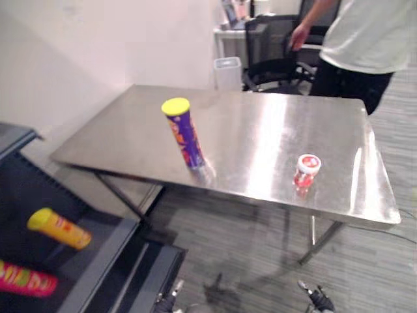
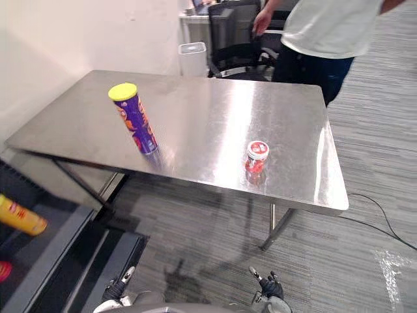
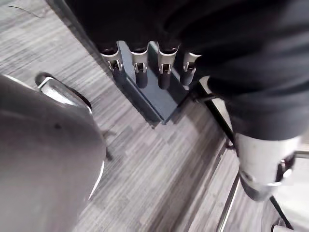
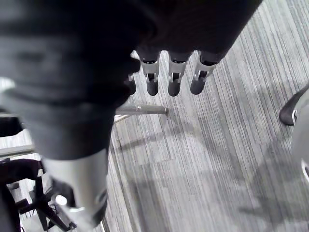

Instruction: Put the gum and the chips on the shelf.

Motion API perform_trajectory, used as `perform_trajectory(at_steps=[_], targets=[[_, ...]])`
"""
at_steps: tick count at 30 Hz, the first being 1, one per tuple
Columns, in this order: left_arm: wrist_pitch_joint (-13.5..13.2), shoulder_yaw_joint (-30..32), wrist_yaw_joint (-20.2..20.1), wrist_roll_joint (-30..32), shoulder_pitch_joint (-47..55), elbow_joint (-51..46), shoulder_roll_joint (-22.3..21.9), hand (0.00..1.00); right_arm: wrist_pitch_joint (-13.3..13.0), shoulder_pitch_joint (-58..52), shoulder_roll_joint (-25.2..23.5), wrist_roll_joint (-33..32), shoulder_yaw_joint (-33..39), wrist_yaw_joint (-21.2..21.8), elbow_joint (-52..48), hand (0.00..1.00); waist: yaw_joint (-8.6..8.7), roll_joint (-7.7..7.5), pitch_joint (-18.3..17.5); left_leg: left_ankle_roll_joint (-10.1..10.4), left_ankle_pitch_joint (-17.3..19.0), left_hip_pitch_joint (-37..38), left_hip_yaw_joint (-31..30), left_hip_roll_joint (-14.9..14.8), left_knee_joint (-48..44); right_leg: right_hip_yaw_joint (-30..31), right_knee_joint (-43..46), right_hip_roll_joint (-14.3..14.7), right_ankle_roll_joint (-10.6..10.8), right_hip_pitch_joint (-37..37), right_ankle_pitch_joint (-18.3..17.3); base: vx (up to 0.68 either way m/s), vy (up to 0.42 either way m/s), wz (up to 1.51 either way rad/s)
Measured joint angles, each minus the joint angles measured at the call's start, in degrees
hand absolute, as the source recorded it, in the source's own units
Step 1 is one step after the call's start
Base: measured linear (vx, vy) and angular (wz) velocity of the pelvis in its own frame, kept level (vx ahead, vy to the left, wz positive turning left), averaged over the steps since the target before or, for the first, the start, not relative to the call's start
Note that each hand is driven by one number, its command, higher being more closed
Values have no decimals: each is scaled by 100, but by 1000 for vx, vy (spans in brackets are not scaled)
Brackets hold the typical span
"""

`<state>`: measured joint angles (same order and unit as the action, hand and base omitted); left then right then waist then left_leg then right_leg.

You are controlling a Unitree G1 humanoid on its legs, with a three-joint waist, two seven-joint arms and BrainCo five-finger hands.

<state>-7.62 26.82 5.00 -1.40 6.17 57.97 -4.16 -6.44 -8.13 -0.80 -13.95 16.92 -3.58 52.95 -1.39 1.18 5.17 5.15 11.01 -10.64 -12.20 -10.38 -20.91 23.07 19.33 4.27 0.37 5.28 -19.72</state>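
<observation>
The chips can (image 1: 184, 134), purple with a yellow lid, stands a little tilted near the front left of the steel table (image 1: 260, 117). The gum, a small red jar (image 1: 306, 171) with a white lid, stands upright near the table's front right edge. Both hands hang low, well short of the table. My left hand (image 3: 141, 72) has straight fingers and holds nothing; it shows small at the lower edge (image 1: 171, 298). My right hand (image 4: 174, 79) is likewise open and empty above the floor (image 1: 319, 298). The dark shelf (image 1: 111, 261) is at the lower left.
On the shelf lie a yellow can (image 1: 60, 228) and a red can (image 1: 26, 279). A person (image 1: 365, 32) in a white shirt stands at the table's far right corner, by a black office chair (image 1: 273, 52) and a white bin (image 1: 228, 72).
</observation>
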Motion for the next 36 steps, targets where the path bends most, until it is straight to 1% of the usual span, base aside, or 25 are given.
perform_trajectory(at_steps=[1, 2, 3, 4, 5, 6, 8, 9, 10, 12, 13, 14, 15, 16, 17, 19, 20, 25, 26, 28, 29, 30, 32, 34, 36], targets=[[3, -43, 0, 3, -3, 39, -10, 0, -3, -48, 18, 1, 5, 3, -14, 0, -5, 66, -55, -10, -281, -20, -7, -3, 238, 73, 33, -11, 96, 0, -69, 286, 411, -63], [10, -96, 5, 18, -11, 83, 15, 0, 4, -92, 79, 2, 1, 6, 18, 0, -48, 128, -160, 553, -99, 77, -88, 34, 291, 235, 136, -63, 199, -25, -183, 181, 263, -39], [17, -154, 12, 21, -16, 101, 68, 0, 7, -87, 62, 3, -5, 7, 91, 0, -34, 57, -198, 579, -23, 107, -13, 129, 325, 284, 224, -142, 202, -75, -233, 204, 345, -41], [20, -211, 13, 44, -41, 106, 201, 0, 19, -67, -31, 6, -82, 43, 147, 0, 10, -134, -236, 523, -11, 89, 125, 357, 273, 321, 280, -378, 201, -212, -226, 205, 395, -39], [32, -219, 31, 44, -82, 106, 265, 0, 19, -52, -58, 9, -144, 58, 184, 0, 0, -216, -235, 379, 76, 90, 278, 459, 123, 401, 239, -510, 298, -193, -149, 194, 435, -46], [56, -227, 35, 44, -96, 121, 288, 0, 31, -46, -71, 13, -148, 62, 201, 0, 3, -245, -234, 284, 135, 89, 397, 513, -24, 465, 200, -577, 340, -154, -73, 154, 360, -46], [57, -343, 51, 43, -117, 107, 290, 0, 57, -48, -65, 19, -97, 72, 200, 0, 34, -240, -232, 175, 200, 141, 601, 516, -286, 595, 175, -614, 342, -79, 109, 97, 242, -45], [57, -400, 52, 43, -133, 97, 298, 0, 70, -50, -65, 19, -68, 77, 201, 0, 43, -232, -228, 166, 209, 175, 687, 495, -320, 616, 184, -616, 349, -71, 142, 52, 135, -54], [59, -456, 50, 42, -119, 95, 298, 0, 96, -65, -79, 20, 72, 99, 227, 0, 54, -191, -268, 139, 232, 217, 862, 445, -324, 732, 181, -628, 338, -78, 198, 28, 91, -53], [48, -525, 50, 40, -126, 108, 262, 0, 102, -65, -77, 18, 289, 111, 261, 0, 119, -144, -306, 137, 256, 290, 1128, 332, -118, 883, 182, -603, 408, -116, 292, -8, 64, -46], [50, -604, 47, 39, -105, 174, 260, 0, 109, -77, -68, 16, 445, 109, 349, 0, 176, -93, -344, 135, 250, 418, 1316, 295, 217, 893, 187, -604, 442, -209, 312, -19, 18, -28], [36, -718, 44, 39, -155, 267, 280, 0, 122, -90, -81, -8, 648, 100, 438, 0, 259, -101, -371, 147, 136, 569, 1415, 317, 587, 887, 188, -635, 466, -309, 326, 15, -2, -23], [28, -759, 45, 39, -182, 315, 296, 0, 123, -92, -87, -5, 728, 89, 444, 0, 270, -111, -374, 144, 9, 605, 1472, 339, 744, 897, 180, -627, 513, -355, 364, 32, -38, -19], [25, -895, 46, 29, -220, 421, 302, 0, 123, -106, -61, -5, 838, 68, 456, 0, 290, -66, -407, 133, -240, 673, 1506, 315, 1102, 887, 148, -588, 476, -492, 537, 19, -56, -17], [20, -1061, 47, 28, -261, 546, 312, 0, 119, -115, -15, -4, 992, 34, 526, 0, 297, 2, -447, 159, -455, 726, 1504, 269, 1436, 882, 61, -532, 485, -586, 748, -6, -45, -12], [2, -1334, 44, 28, -266, 596, 336, 0, 121, -127, 9, -12, 1161, 20, 726, 0, 294, 24, -459, 158, -744, 874, 1501, 223, 1896, 883, -59, -496, 476, -618, 884, 1, -24, -1], [-62, -2414, -39, -31, -482, 1032, 1057, 0, 144, -38, 84, -242, 1370, 118, 1497, 0, 315, -469, -168, 280, -1351, 893, 1458, 408, 2637, 646, -1027, -869, 684, -693, 582, 28, -37, 0], [-61, -2361, -38, -30, -480, 1038, 1052, 0, 146, -31, 86, -242, 1417, 119, 1501, 0, 321, -472, -170, 285, -1324, 972, 1426, 392, 2636, 628, -1007, -855, 682, -574, 592, 40, -39, 5], [-61, -2210, -47, -73, -476, 1037, 1035, 0, 145, -56, 100, -248, 1418, 118, 1499, 0, 338, -462, -171, 285, -1324, 1022, 1343, 360, 2635, 480, -996, -831, 669, -487, 620, 3, -65, 25], [-65, -1986, -42, -132, -464, 1029, 994, 0, 139, -61, 113, -263, 1414, 113, 1491, 0, 307, -451, -163, 288, -1326, 1060, 1300, 301, 2634, 212, -925, -775, 629, -458, 651, -23, -76, 21], [-66, -1841, -43, -312, -429, 1025, 974, 0, 116, -53, 135, -296, 1403, 113, 1475, 0, 278, -438, -155, 288, -1326, 1116, 1305, 264, 2634, 31, -899, -747, 613, -436, 682, -38, -69, 3], [-70, -1750, -40, -414, -410, 1019, 949, 0, 106, -46, 154, -300, 1397, 114, 1450, 0, 273, -428, -148, 288, -1326, 1145, 1302, 256, 2634, -69, -901, -752, 600, -397, 691, -62, -82, 2], [-105, -1528, -34, -738, -323, 1013, 896, 0, 64, -44, 254, -407, 1343, 111, 1284, 0, 257, -371, -145, 292, -1323, 1224, 1325, 257, 2633, -489, -846, -796, 597, -384, 693, -109, -75, 0], [-114, -1484, -32, -765, -275, 972, 884, 0, 4, -43, 347, -427, 1273, 106, 1248, 0, 247, -336, -157, 286, -1294, 1231, 1353, 267, 2613, -817, -844, -850, 596, -399, 694, -109, -43, -10], [-126, -1424, -33, -958, -222, 922, 881, 0, -12, -44, 426, -458, 1180, 102, 1245, 0, 223, -310, -150, 299, -1153, 1185, 1428, 260, 2373, -1006, -865, -884, 600, -388, 722, -91, -17, -21]])
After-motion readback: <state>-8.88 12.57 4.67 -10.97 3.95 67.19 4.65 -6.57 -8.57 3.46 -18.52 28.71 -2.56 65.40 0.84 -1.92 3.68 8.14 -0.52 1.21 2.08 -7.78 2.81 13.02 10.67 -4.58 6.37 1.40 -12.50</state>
